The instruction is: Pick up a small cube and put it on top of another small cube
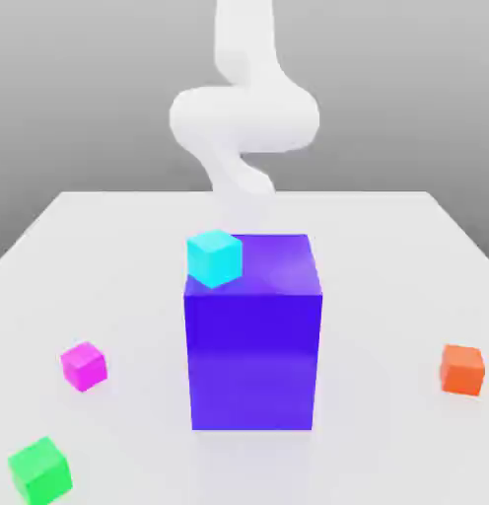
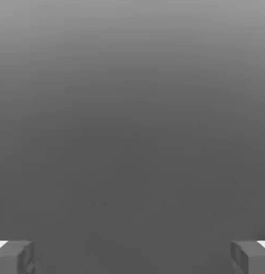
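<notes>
A small cyan cube [image 1: 214, 257] sits at the left front corner of the top of a tall blue-violet block [image 1: 253, 345]. Three more small cubes lie on the white table: a magenta cube [image 1: 84, 366] and a green cube [image 1: 39, 469] at the exterior view's left, and an orange cube [image 1: 462, 369] at its right. My white arm [image 1: 244, 118] rises behind the tall block. In the hand view my gripper [image 2: 132, 257] is open, its grey fingertips [image 2: 14, 257] far apart with nothing between them and plain grey beyond.
The white table [image 1: 386, 247] stretches around the tall block, which stands in the middle in front of the arm. The table's edges slant away at both sides of the exterior view.
</notes>
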### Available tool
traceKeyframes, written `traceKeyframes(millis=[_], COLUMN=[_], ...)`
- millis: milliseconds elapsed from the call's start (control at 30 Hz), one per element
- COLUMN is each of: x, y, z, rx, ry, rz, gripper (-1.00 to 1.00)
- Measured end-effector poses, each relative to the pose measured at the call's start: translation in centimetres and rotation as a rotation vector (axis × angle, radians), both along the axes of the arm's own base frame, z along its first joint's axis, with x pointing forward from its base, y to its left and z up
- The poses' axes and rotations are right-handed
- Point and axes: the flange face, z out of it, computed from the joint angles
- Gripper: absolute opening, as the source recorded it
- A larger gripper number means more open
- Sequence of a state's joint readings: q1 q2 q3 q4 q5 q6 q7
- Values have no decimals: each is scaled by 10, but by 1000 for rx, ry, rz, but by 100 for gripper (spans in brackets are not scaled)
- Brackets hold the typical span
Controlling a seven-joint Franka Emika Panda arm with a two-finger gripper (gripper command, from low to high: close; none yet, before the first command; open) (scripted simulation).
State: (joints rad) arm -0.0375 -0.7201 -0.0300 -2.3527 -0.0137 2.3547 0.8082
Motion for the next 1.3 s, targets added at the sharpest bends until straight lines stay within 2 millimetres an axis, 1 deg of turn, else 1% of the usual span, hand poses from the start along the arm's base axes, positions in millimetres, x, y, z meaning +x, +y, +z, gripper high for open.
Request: traceKeyframes(millis=[67, 133, 200, 300, 367, 467, 567, 600, 667, 733, 900, 933, 1100, 1133, 1200, 1300], x=[22, 36, 42, 36, 24, -6, -47, -66, -94, -101, -104, -104, -104, -104, -104, -103], y=[-30, -60, -89, -131, -155, -185, -206, -216, -220, -219, -218, -218, -218, -217, -218, -219], z=[-49, -99, -149, -224, -272, -341, -404, -424, -459, -481, -529, -534, -534, -536, -527, -501], rx=[16, 34, 54, 90, 116, 160, 209, 231, 261, 266, 267, 268, 268, 269, 268, 267], ry=[74, 144, 213, 315, 381, 478, 574, 604, 659, 677, 683, 683, 684, 683, 684, 683], rz=[-63, -124, -185, -277, -338, -428, -517, -562, -608, -615, -618, -619, -619, -619, -619, -618], gripper=[0, 0, 0, 0, 0, 0, 0, 0, 0, 0, 0, -100, -100, -100, -100, -100])
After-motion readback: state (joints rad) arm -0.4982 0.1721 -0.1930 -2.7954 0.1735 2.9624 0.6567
